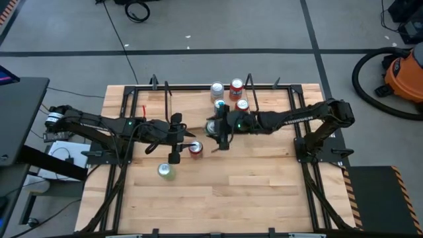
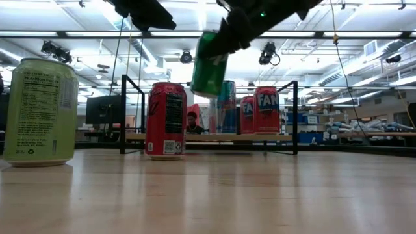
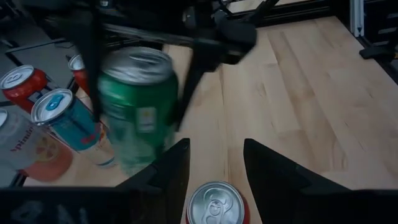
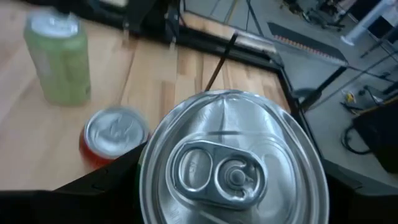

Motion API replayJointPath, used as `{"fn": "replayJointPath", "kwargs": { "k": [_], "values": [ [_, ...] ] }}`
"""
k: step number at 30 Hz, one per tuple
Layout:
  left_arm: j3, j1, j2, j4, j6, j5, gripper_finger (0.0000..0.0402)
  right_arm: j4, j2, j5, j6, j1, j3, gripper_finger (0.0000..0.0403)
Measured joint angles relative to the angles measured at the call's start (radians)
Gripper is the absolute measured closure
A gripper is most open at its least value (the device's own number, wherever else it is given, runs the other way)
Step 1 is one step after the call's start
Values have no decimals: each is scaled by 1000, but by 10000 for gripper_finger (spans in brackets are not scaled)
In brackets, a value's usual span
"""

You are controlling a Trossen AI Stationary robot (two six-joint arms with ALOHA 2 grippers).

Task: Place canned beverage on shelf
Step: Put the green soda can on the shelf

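Note:
My right gripper (image 1: pixel 220 129) is shut on a green can (image 2: pixel 209 64) and holds it high above the table's middle; the can also shows in the left wrist view (image 3: pixel 138 102). My left gripper (image 1: pixel 184 141) is open. Its fingers (image 3: pixel 176 169) are in the air, well above the top of a red can (image 1: pixel 195 148) that stands upright on the table (image 2: pixel 166 120). The shelf (image 2: pixel 211 137) stands at the far middle on its black rod uprights and bears several upright cans (image 1: pixel 236 86). A pale green can (image 1: pixel 166 171) stands on its base nearer the front. My right gripper pinches the green can by its upper sides (image 2: pixel 218 40), just below the top rim (image 4: pixel 233 102), one finger on each side. The fingers slant down from above and from the table's right. The can hangs below them, tilted and lifted clear of the table.
The shelf holds a teal can (image 3: pixel 68 118), red cans (image 2: pixel 266 109) and a pale pink one (image 3: pixel 25 146). Black frame rails (image 1: pixel 125 142) run along the table's left, right and far sides. Bare planks (image 1: pixel 251 192) lie toward the near edge.

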Motion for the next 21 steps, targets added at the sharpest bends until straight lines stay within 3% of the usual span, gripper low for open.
{"fn": "replayJointPath", "kwargs": {
  "k": [9,13,21],
  "values": [
    [0,0,0,0,2,0,242,-1,69,-160,-23,-102,133,82],
    [0,-1,0,-13,-20,0,242,-87,165,-174,-53,-137,270,82],
    [0,-26,0,-112,-125,0,242,-228,339,-163,46,-219,539,82]
  ]
}}
